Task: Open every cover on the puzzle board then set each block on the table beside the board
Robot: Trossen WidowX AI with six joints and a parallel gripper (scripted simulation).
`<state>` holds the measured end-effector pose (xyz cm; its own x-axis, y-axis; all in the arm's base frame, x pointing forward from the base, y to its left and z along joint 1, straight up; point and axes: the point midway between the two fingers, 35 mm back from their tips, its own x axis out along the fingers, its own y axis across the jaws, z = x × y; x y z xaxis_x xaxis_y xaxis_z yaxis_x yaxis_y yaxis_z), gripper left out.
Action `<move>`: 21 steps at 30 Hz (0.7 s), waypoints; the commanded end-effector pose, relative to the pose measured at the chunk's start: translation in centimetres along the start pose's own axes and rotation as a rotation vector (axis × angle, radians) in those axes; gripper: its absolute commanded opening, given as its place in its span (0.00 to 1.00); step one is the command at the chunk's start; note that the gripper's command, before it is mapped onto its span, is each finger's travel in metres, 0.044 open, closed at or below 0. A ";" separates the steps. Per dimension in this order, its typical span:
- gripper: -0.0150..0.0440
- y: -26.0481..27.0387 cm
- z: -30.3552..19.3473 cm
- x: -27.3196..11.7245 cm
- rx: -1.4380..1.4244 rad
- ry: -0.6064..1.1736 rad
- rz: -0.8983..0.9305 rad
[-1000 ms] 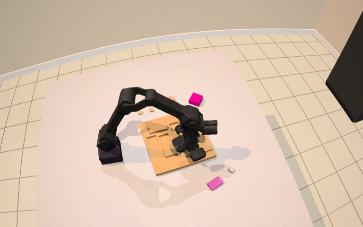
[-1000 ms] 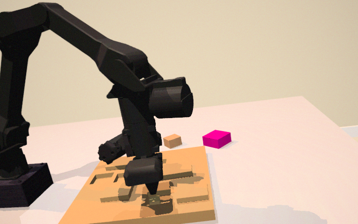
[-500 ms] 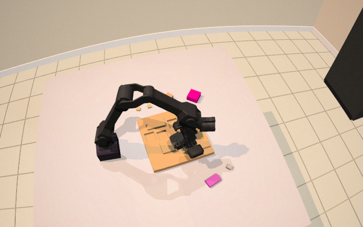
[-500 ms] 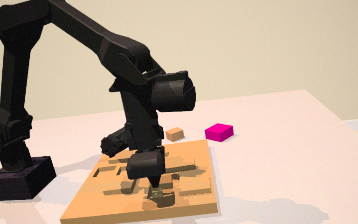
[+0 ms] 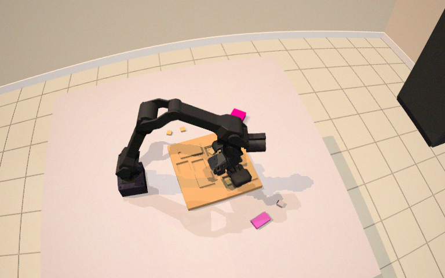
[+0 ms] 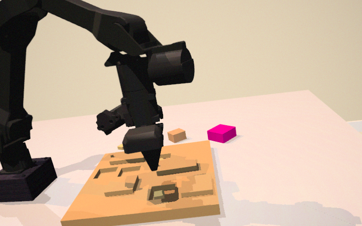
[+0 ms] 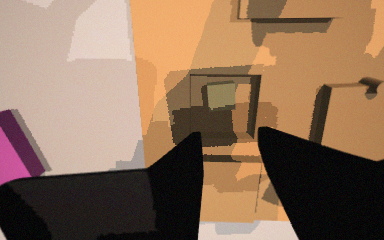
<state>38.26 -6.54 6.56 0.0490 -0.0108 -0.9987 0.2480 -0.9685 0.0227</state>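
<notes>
Across the table (image 5: 98,229) (image 6: 280,119) (image 7: 95,100) lies the puzzle board (image 5: 196,200) (image 6: 87,210) (image 7: 165,30), covering the middle. Above it hangs the claw (image 5: 226,174) (image 6: 153,169) (image 7: 229,138), partly open, nothing between its fingers. At about one o'clock from the board in the top view, a magenta block (image 5: 238,113) (image 6: 221,133) rests on the table. Smaller, a dull green block (image 5: 227,181) (image 6: 158,194) (image 7: 221,95) sits inside an uncovered well, near twelve o'clock from the claw in the wrist view.
</notes>
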 end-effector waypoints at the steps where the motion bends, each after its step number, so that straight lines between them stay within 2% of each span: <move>1: 0.50 -0.2 0.2 -0.2 -0.004 -0.008 -0.009; 13: 0.50 -0.3 0.2 3.0 -0.004 -0.008 -0.009; 21: 0.50 -0.3 0.2 3.2 -0.004 -0.008 -0.009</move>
<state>38.32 -6.44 3.90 0.0487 -0.0106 -0.9988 0.2507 -0.9678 0.0225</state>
